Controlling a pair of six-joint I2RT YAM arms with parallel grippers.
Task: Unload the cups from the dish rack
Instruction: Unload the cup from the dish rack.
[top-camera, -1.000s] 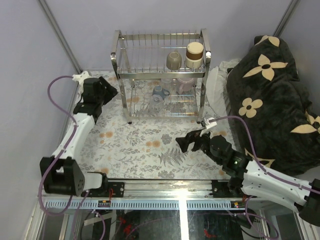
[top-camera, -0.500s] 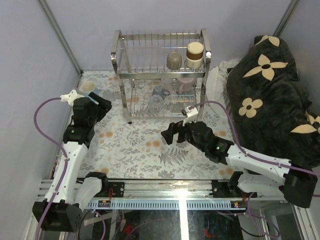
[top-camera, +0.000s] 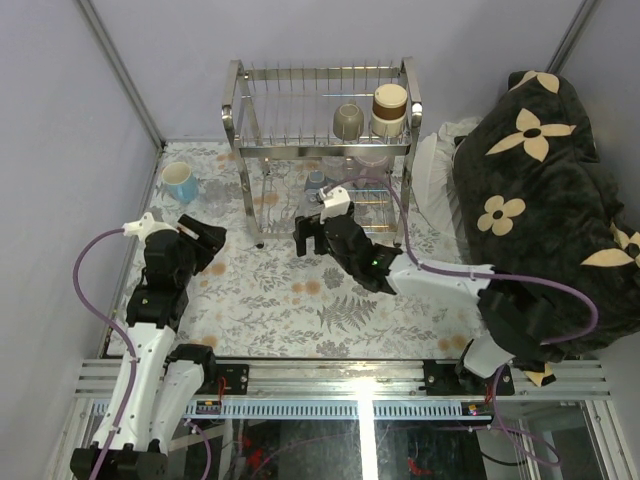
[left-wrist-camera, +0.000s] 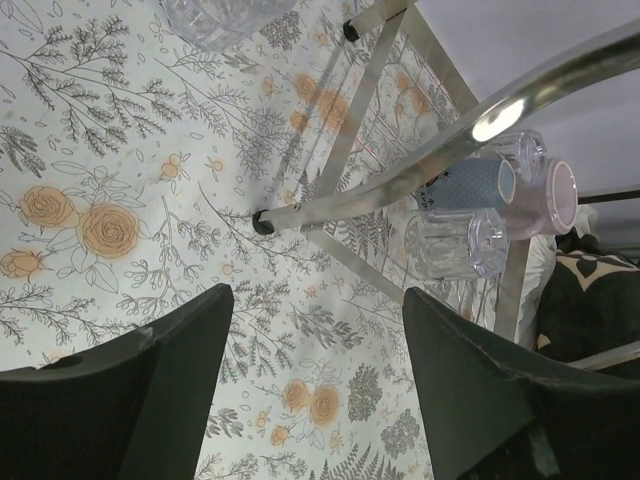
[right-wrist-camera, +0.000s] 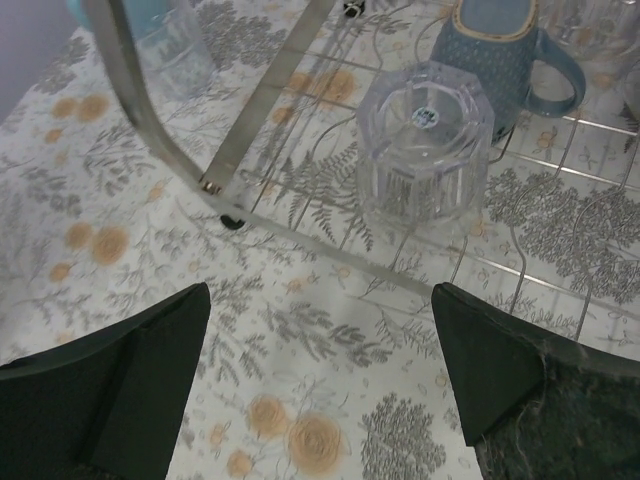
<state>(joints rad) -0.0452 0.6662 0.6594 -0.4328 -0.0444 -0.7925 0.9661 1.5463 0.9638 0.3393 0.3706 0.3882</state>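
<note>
The chrome dish rack (top-camera: 320, 150) stands at the back of the table. Its upper tier holds an olive-grey mug (top-camera: 348, 121) and a brown-and-cream cup (top-camera: 390, 108). The lower tier holds a grey-blue cup (right-wrist-camera: 495, 50), a pale lilac mug (left-wrist-camera: 545, 200) and an upturned clear glass (right-wrist-camera: 425, 140). A light blue mug (top-camera: 181, 183) stands on the table left of the rack, with a clear glass (right-wrist-camera: 185, 45) near it. My right gripper (top-camera: 312, 235) is open and empty just before the lower tier, facing the upturned glass. My left gripper (top-camera: 205, 240) is open and empty, near the rack's front left foot (left-wrist-camera: 262, 222).
A floral cloth (top-camera: 280, 290) covers the table. A dark flowered cushion (top-camera: 545, 200) and white cloth lie right of the rack. The rack's front left post (right-wrist-camera: 130, 90) crosses the right wrist view. Walls close the left and back sides.
My left gripper has drawn back toward me, leaving the light blue mug standing on the table. My right gripper has swung left and forward to the rack's lower tier.
</note>
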